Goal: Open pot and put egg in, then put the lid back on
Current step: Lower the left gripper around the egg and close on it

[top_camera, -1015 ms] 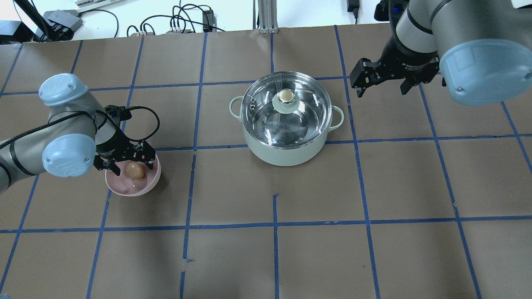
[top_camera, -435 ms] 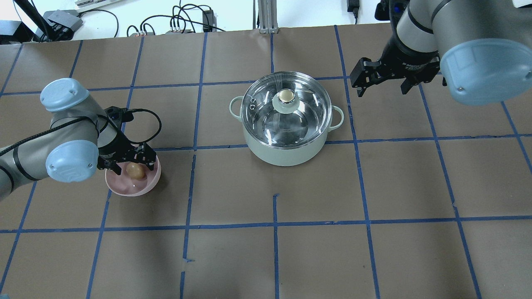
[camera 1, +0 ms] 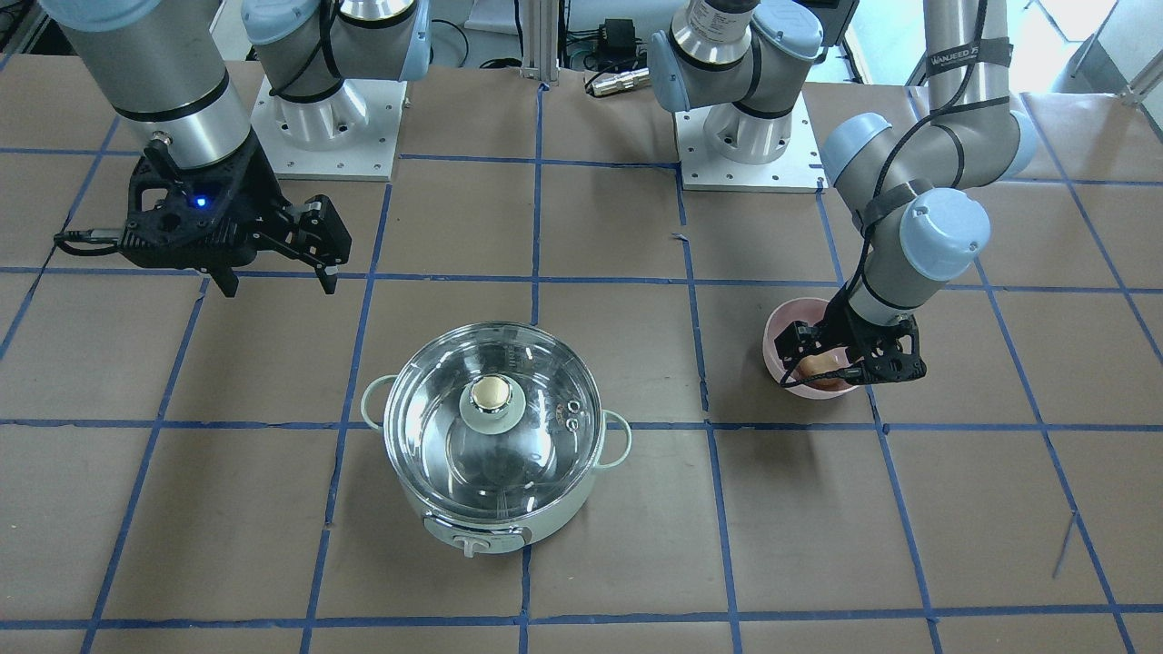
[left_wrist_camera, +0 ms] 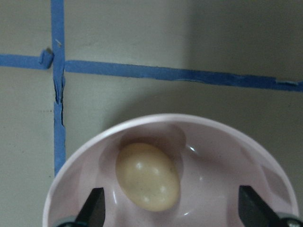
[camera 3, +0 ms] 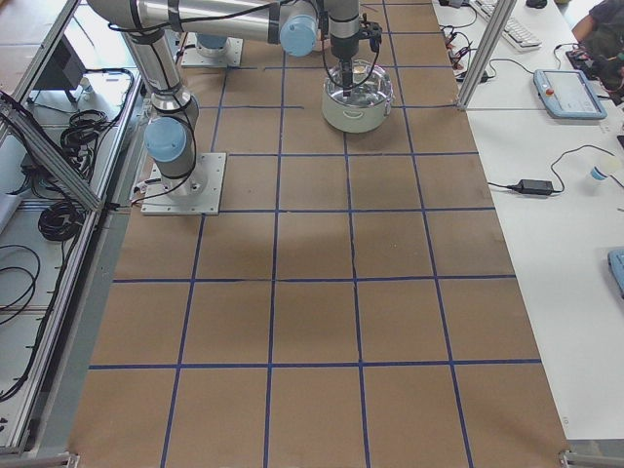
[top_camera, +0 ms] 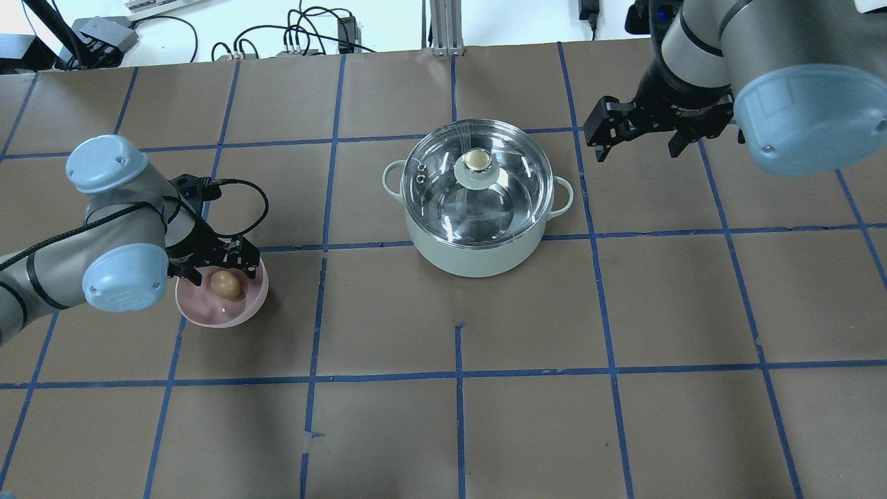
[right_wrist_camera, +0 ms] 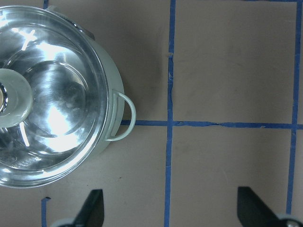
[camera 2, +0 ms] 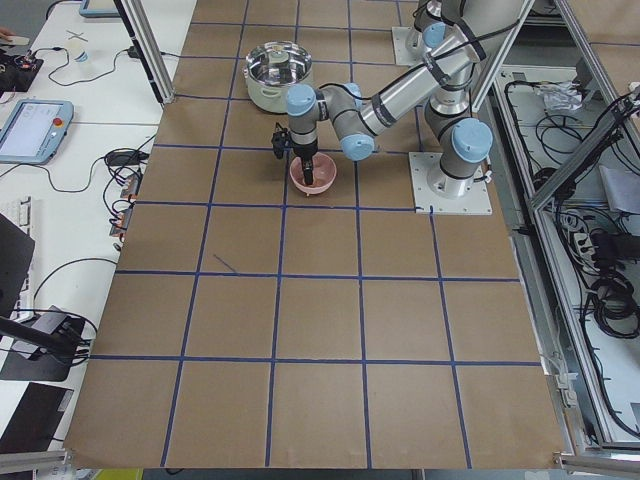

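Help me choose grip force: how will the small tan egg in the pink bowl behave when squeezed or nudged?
The small tan-brown oval egg shows glossy highlights, so it may slip when gripped. Lying loose on the round pink bowl's curved floor, it will probably roll if nudged. Its shell is likely brittle; squeeze gently.

- Small round pink bowl: sitting upright on the table, near a tape crossing.
- Wide table covered in brown paper: lying flat beneath everything.
- Blue tape lines: running across the paper in a square grid.
- Black cables: trailing in loops along the white far edge.
- Silver aluminium post: standing at the middle of the far edge.
- Grey tablet-like pendant with red button: lying on a white side bench.
- Black power brick: lying on the same bench.
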